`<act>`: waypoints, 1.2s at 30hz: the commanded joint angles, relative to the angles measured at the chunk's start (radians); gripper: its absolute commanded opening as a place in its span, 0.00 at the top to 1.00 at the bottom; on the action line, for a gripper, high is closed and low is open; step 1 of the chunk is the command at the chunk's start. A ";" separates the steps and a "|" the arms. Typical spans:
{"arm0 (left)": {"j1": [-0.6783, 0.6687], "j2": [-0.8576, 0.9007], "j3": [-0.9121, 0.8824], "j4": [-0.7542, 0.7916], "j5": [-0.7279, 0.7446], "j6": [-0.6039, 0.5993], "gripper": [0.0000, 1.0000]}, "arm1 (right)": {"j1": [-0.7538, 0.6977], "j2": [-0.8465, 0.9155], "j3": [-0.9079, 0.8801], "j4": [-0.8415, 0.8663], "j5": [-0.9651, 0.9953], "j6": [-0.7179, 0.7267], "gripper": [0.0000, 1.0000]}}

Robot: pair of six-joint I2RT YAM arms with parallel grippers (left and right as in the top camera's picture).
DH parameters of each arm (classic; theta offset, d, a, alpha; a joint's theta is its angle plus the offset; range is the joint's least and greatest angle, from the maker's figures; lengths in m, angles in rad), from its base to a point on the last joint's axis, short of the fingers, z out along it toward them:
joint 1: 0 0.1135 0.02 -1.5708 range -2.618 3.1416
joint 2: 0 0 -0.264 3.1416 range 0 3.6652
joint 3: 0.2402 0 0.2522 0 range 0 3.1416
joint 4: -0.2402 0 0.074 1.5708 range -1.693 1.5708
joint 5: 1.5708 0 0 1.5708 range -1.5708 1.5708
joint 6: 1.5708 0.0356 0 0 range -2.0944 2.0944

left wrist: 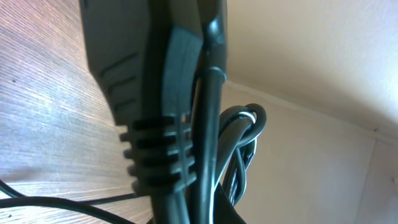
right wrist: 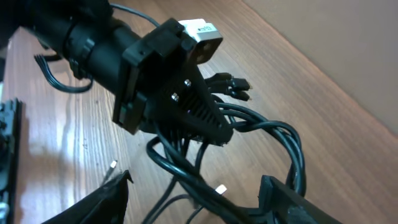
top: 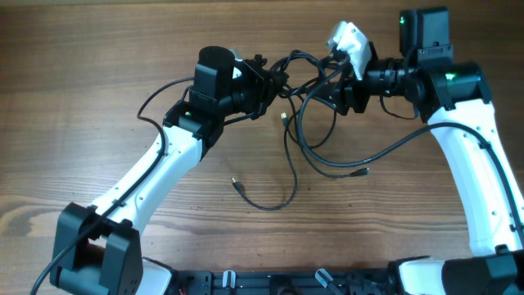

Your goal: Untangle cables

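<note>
1. From overhead, the cables [top: 304, 141] are knotting between both hands, with loose loops lying on the wooden table [top: 90, 49].
2. Its wrist view is showing the left hand [top: 267, 82] clenching a cable.
3. The right hand [right wrist: 196, 200] is standing spread, cables passing between, seemingly ungripped.
4. A pale wall [right wrist: 348, 50] is rising behind.

I saw the cables [top: 296, 67] bunched between my left tool [top: 274, 82] and right tool [top: 329, 87], loops trailing toward me on the worktop [top: 82, 65].
</note>
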 commanded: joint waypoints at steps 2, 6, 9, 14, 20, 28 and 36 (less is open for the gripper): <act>-0.004 -0.027 0.006 0.008 0.043 -0.015 0.96 | 0.005 0.030 -0.005 -0.003 -0.006 -0.087 0.40; -0.004 -0.027 0.006 0.012 0.057 -0.015 0.96 | 0.011 0.054 -0.008 -0.023 -0.014 -0.087 0.42; -0.004 -0.027 0.006 0.012 0.076 -0.015 0.96 | 0.022 0.085 -0.008 -0.019 -0.015 -0.087 0.46; -0.004 -0.027 0.006 0.012 0.074 -0.015 0.96 | 0.027 0.089 -0.008 0.015 -0.018 0.023 0.87; -0.004 -0.026 0.006 0.002 -0.173 -0.008 0.96 | 0.027 0.036 -0.006 -0.007 -0.017 0.297 0.96; 0.040 -0.027 0.006 0.298 -0.272 -0.126 0.96 | 0.032 0.058 -0.009 -0.017 0.196 0.565 0.96; 0.049 -0.027 0.006 0.542 -0.069 -0.278 0.96 | -0.009 0.139 -0.036 0.023 0.698 1.049 0.96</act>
